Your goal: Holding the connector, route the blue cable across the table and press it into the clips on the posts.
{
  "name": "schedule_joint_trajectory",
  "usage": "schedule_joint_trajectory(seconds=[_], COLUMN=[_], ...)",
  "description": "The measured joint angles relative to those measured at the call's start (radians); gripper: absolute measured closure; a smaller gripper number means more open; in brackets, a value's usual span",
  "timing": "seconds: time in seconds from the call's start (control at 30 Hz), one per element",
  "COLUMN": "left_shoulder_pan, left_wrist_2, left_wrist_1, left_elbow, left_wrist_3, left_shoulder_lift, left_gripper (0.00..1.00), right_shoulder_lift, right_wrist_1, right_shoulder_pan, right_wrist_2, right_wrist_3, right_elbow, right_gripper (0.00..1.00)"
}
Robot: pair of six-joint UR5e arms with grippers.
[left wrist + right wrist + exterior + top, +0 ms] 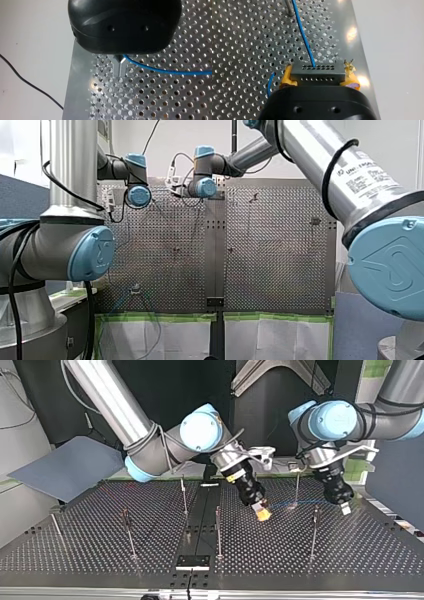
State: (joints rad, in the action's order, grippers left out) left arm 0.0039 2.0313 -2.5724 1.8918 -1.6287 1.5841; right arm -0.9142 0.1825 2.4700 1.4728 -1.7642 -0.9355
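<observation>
Across the perforated table (100, 555), as the top view shows it, my right gripper (262, 511) hangs low at about 2 o'clock from the post (218, 530) on the middle strip. It tilts down toward the surface, and I cannot tell whether its tips touch the plate. The right wrist view shows it clamped on the connector (317, 72), a dark grey block with two rows of small holes held crosswise between my yellow pads (287, 76).

The blue cable (303, 35) leaves the connector's far face and runs ahead of the fingers toward 11 o'clock. It lies close over the holes and passes just beside the foot of a thin post (289, 8). A second short blue stretch shows at the connector's 8 o'clock, beside the pad. I cannot tell whether it belongs to the same run.

In the top view the cable continues toward 3 o'clock from my right gripper, low over the table. It passes the base of that thin post, and I cannot tell whether it sits in a clip there.

At the cable's 3 o'clock end is my left gripper (345, 507), pointing down. In the left wrist view its metal fingers (120, 65) are pinched together on the cable, which leaves them toward 3 o'clock. Another post (314, 532) stands at 8 o'clock from this gripper, apart from it. Off the table's edge a black cord (30, 85) lies on the pale floor.
</observation>
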Motion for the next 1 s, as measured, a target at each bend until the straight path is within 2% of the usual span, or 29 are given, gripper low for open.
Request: schedule_joint_trajectory(seconds=[0.3,0.57,1.0], left_shoulder_pan=[0.029,0.055,0.089], left_wrist_2=[-0.049,-0.115,-0.223], left_wrist_1=[0.014,0.032,0.061], left_elbow=[-0.016,-0.047,-0.127], left_wrist_3=[-0.022,-0.045,-0.073], left_shoulder_lift=[0.022,0.077,0.180], left_gripper=[1.00,1.00,1.00], right_shoulder_lift=[0.022,0.025,0.026], right_wrist_1=[-0.004,-0.010,-0.012], right_shoulder_pan=[0.005,-0.005,-0.025], right_wrist_2=[0.000,0.004,0.000], right_wrist_3=[-0.010,-0.020,-0.023], right_elbow=[0.033,0.042,0.051], right_gripper=[1.00,1.00,1.00])
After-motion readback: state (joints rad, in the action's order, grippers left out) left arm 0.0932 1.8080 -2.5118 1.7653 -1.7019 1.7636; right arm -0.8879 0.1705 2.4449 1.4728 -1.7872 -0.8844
